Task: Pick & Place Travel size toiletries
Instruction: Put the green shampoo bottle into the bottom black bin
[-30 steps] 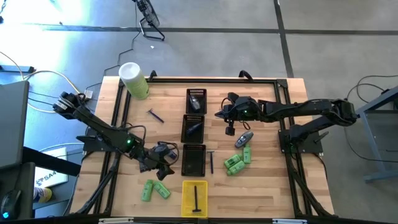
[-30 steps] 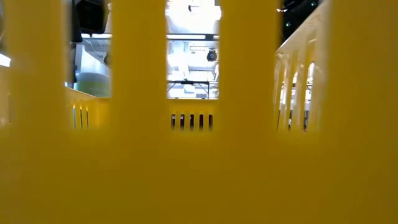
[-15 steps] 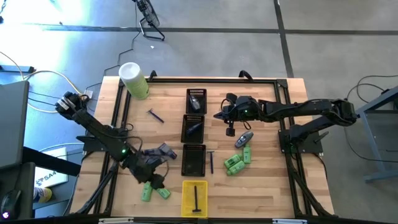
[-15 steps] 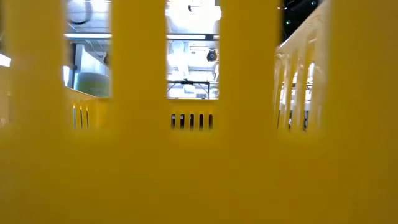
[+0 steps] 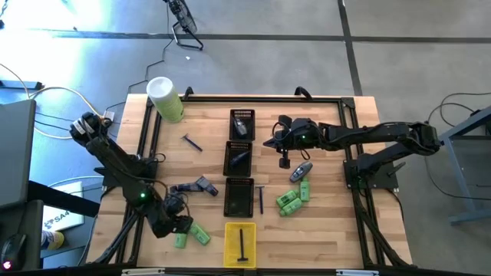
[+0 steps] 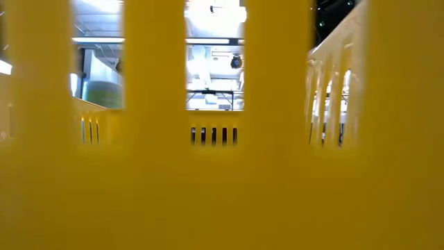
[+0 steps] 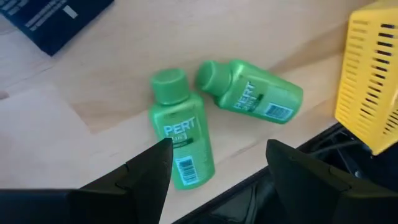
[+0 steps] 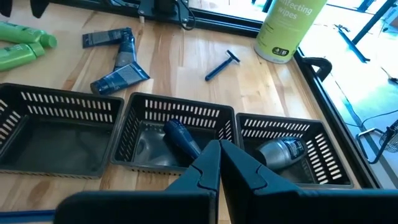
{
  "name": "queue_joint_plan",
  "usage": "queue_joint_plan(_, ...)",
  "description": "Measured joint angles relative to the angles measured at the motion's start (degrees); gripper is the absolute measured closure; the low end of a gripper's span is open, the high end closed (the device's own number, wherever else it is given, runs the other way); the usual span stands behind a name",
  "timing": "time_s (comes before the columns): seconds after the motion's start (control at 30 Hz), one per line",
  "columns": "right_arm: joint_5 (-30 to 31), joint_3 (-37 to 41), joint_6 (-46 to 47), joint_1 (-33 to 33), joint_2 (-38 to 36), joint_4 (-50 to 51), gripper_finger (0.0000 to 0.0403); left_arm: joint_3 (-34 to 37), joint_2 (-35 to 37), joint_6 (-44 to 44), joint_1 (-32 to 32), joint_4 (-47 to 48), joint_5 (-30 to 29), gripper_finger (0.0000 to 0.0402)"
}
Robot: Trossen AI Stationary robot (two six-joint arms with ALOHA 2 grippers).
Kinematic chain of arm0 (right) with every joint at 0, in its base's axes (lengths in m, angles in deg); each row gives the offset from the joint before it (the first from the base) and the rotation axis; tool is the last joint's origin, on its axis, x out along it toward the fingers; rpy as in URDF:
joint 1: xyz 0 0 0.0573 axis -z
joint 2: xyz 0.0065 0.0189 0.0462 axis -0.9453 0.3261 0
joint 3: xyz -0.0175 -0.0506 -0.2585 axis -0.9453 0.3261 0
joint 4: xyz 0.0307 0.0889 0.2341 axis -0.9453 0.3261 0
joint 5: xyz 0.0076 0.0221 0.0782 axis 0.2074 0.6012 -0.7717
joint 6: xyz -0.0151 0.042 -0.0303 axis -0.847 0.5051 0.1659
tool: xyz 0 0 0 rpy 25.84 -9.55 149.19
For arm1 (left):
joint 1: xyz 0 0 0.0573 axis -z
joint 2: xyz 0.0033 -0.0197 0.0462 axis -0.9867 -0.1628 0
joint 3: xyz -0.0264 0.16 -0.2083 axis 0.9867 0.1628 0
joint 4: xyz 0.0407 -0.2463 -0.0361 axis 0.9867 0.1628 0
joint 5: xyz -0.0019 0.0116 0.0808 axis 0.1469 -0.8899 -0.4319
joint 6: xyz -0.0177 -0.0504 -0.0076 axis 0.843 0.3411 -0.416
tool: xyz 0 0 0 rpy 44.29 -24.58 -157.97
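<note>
Two bright green bottles [image 7: 180, 143] [image 7: 252, 93] lie on their sides near the table's near edge, left of the yellow tray [image 5: 240, 244]. My left gripper [image 7: 217, 155] hovers open above them, its fingers either side of the nearer bottle without touching it. Three dark tubes [image 5: 193, 186] lie on the wood farther in. My right gripper [image 8: 219, 162] is shut and holds nothing, hanging just right of the row of black trays [image 8: 180, 112]. More green bottles [image 5: 294, 198], a grey-blue oval piece [image 5: 301, 170] and a thin dark stick [image 5: 261, 199] lie on the right of the trays.
A pale-green wipes cylinder [image 5: 166, 98] stands at the far left corner, with a razor [image 5: 191, 142] near it. The middle black tray holds a dark tube [image 8: 183, 140], the far one a grey piece [image 8: 280, 152]. The yellow tray's slats [image 6: 152, 139] fill the low view.
My left gripper has swung from beside the dark tubes toward the table's near edge, sinking a little and rolling about its own axis, and now stands over the two green bottles. It has stayed open. The three tubes, covered by the arm before, now lie in plain sight.
</note>
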Motion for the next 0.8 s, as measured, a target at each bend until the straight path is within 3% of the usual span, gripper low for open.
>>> queue_joint_plan(0.13,0.15,0.00,0.00,0.00,0.00,-0.02,0.0399,0.00,-2.26,-0.32,-0.15,-1.30,0.93,0.0149)
queue_joint_plan(0.4,-1.47,0.00,0.02,0.01,0.00,-0.93,0.0399,0.00,-7.48,1.06,-0.10,-1.56,10.59,0.0149)
queue_joint_plan(0.8,-3.04,0.00,0.04,0.00,0.00,-1.66,0.0399,0.00,-7.69,0.88,-0.14,-1.93,10.80,0.0149)
